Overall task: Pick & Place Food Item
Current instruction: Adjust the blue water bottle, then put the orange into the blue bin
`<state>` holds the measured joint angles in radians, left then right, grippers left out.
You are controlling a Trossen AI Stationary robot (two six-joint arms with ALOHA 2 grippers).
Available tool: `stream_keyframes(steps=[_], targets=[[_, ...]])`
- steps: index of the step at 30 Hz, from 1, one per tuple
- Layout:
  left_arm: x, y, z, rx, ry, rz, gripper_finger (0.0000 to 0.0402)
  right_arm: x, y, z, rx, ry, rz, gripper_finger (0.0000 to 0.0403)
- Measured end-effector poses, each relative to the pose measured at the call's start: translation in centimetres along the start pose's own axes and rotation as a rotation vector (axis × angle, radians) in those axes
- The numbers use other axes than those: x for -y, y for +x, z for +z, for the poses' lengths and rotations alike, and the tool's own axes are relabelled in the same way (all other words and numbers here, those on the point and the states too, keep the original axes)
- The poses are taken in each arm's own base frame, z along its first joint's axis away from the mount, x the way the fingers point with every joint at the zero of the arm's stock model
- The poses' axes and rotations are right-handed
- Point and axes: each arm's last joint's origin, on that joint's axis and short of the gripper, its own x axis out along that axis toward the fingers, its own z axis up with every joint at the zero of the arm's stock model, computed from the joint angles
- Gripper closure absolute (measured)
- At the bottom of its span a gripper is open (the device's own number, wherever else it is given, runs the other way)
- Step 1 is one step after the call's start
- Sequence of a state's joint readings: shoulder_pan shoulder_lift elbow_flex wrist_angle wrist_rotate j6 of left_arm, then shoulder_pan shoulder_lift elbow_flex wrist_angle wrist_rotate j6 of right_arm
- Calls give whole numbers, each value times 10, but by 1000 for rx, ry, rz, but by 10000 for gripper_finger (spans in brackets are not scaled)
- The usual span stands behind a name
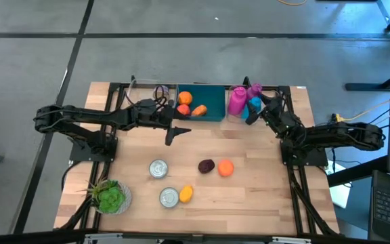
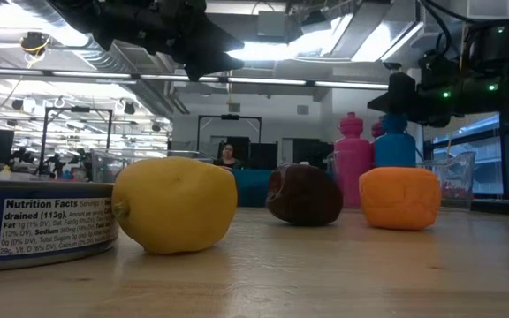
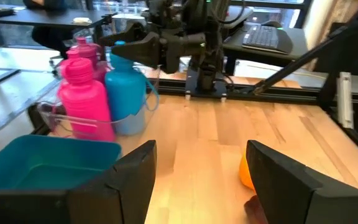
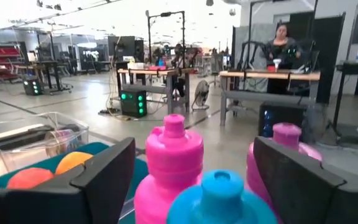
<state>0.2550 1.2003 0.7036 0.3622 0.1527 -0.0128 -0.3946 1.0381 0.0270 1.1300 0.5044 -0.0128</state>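
Observation:
Loose on the wooden table lie a dark plum, an orange fruit and a yellow lemon; the low view shows the lemon, the plum and the orange fruit. A teal bin at the far edge holds three orange and red food pieces. My left gripper hangs open and empty just in front of the bin, and it also shows in its wrist view. My right gripper is open and empty beside the bottles, above them in its wrist view.
Two pink bottles and a blue bottle stand in a clear container right of the bin. Two tin cans and a green potted plant sit at the near left. Bare wood lies between the bin and the fruits.

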Motion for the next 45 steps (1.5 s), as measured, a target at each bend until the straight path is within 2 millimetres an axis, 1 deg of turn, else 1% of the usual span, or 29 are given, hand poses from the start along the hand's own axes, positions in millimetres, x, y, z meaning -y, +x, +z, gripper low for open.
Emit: stream_keyframes(steps=[4,9,12,16,20,22,24,26,28,30,33,37,43,45], targets=[[0,0,0,0,0,13,164,-4,4,9,33,-54,5,80],[0,0,-1,-6,0,13,164,-11,8,23,41,-126,-44,80],[-1,0,-4,-36,31,13,164,-18,11,36,49,-142,-19,80],[-1,0,-5,-51,47,13,164,-31,13,64,50,-190,31,80],[-1,1,-3,-31,49,16,164,-43,13,105,-22,-275,86,80],[-3,0,-5,-43,47,31,164,-47,8,125,-85,-296,136,80],[-5,0,-8,-75,41,41,164,-50,-1,144,-124,-263,213,80],[-7,-1,-12,-121,37,50,164,-51,-12,154,-164,-242,278,80],[-8,-2,-18,-179,25,54,164,-52,-24,155,-227,-235,302,80],[-8,-3,-23,-233,14,54,164,-53,-36,152,-293,-224,307,80],[-5,-4,-26,-274,11,42,164,-60,-52,146,-360,-185,384,80],[1,-5,-26,-284,21,17,164,-81,-70,141,-377,-186,458,80],[18,-5,-23,-264,53,-31,164,-116,-90,118,-421,-310,543,80],[26,-5,-23,-265,65,-39,164,-125,-95,112,-445,-309,560,80]])
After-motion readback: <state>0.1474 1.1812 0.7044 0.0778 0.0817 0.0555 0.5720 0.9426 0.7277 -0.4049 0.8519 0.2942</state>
